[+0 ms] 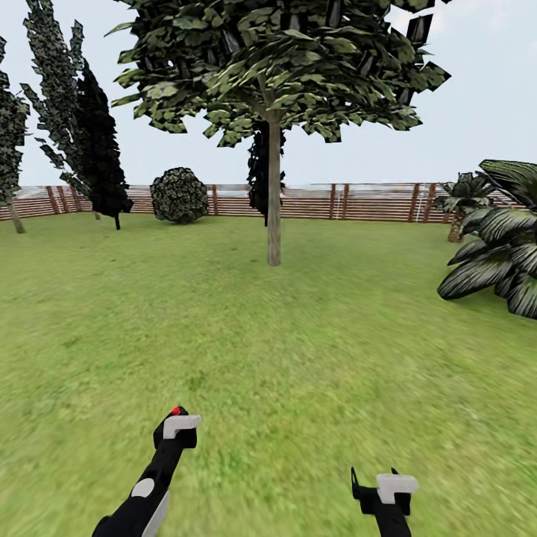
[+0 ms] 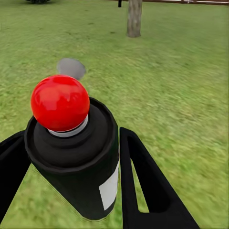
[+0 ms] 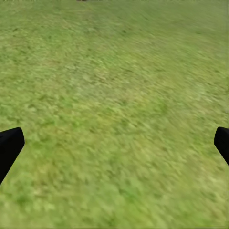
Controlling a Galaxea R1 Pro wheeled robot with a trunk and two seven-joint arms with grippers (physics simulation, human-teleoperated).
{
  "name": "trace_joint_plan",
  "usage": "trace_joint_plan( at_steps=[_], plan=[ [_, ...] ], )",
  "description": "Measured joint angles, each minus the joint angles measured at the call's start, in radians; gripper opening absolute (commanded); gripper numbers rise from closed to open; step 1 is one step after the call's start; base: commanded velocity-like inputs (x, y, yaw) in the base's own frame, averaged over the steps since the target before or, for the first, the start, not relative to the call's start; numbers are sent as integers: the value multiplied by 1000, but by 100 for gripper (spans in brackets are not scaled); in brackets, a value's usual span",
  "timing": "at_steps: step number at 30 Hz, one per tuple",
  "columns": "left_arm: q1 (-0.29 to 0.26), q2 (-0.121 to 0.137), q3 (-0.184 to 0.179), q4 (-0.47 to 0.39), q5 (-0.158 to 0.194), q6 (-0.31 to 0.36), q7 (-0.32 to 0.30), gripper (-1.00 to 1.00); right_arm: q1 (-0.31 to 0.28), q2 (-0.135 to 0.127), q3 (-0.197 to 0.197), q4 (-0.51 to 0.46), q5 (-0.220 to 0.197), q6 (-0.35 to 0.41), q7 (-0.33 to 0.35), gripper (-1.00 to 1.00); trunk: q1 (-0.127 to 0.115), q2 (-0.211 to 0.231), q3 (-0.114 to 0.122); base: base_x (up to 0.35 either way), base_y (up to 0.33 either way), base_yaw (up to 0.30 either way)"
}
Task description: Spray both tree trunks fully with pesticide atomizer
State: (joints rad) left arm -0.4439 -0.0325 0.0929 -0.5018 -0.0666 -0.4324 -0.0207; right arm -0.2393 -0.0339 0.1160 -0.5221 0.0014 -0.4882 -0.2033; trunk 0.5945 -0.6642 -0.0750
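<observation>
Open lawn [image 1: 313,358] betw. atomizer [image 2: 78,157] & tree trunk [image 1: 274,194]

**Count of what stands in the garden**

One tree [image 1: 274,82] with a pale bare trunk [image 1: 274,194] stands at upper centre. Dark conifers: three at upper left, the clearest [image 1: 101,149] beside a taller one [image 1: 56,97], another at the frame's left edge [image 1: 9,142], and a fourth [image 1: 259,171] behind the trunk. One round bush [image 1: 179,195]. Two striped-leaf plants at right, one large [image 1: 500,239], one small [image 1: 466,198]. One fence [image 1: 358,201]. One atomizer [image 2: 76,152], with one red knob [image 2: 60,102]. Two pincers: left [image 1: 177,429], right [image 1: 377,488].
</observation>
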Motion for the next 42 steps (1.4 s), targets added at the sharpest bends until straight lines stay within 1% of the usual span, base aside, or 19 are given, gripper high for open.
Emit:
trace_joint_plan(
  at_steps=[17, 42],
  plan=[
    [0, 0, 1, 1, 1, 0, 0, -100, 0, 0, 0, 0, 0, 0, 0, 100, 2, 0, 0, 350, 4, 0],
    [0, 0, 0, 1, 0, 0, 0, -100, 0, 0, 0, 0, 0, 0, 0, 100, 0, 0, 0, 350, 82, 0]
  ],
)
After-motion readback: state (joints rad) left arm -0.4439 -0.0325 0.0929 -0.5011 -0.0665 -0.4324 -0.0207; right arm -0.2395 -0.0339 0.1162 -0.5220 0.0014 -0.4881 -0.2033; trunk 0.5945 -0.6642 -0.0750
